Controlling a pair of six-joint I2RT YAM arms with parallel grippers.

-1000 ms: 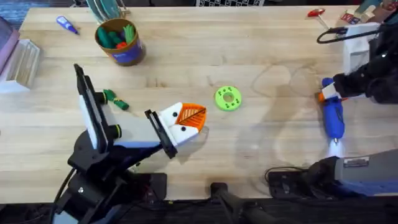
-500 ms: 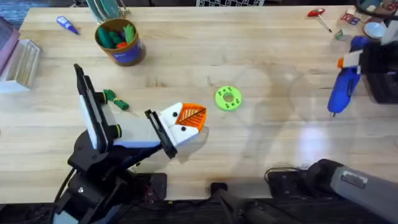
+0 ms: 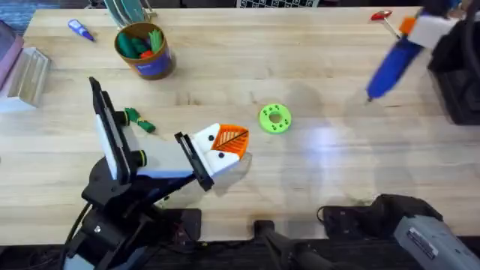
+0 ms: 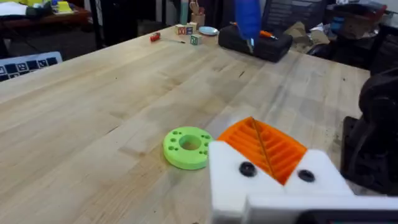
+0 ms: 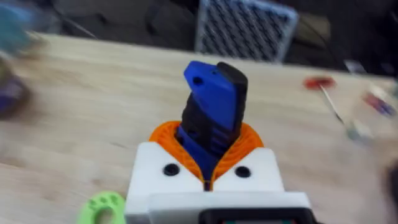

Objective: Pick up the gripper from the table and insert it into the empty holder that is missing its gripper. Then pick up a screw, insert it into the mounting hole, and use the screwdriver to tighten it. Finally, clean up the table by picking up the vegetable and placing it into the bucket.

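My left gripper (image 3: 237, 139) rests low over the table's front middle, shut, its two orange ribbed pads pressed together. Each orange gripper pad (image 4: 264, 146) sits in a white holder (image 4: 227, 180). A dark round mounting hole (image 4: 247, 168) marks each white face; whether a screw fills it I cannot tell. My right gripper (image 3: 417, 30) hangs at the far right, shut on the blue screwdriver (image 3: 390, 64), which tilts with its bit toward the table. The dark-green vegetable (image 3: 139, 120) lies just beyond my left arm. The orange bucket (image 3: 145, 51) stands at the back left.
A bright green disc (image 3: 274, 118) lies just beyond my left gripper. A small blue-purple pen (image 3: 80, 30) and a clear box (image 3: 24, 75) sit at the far left. A red-handled tool (image 3: 382, 16) lies at the back right. The bucket holds green and red toys.
My right arm has lifted the screwdriver off the table's right side and carried it up and toward the back right. The left arm has stayed still.
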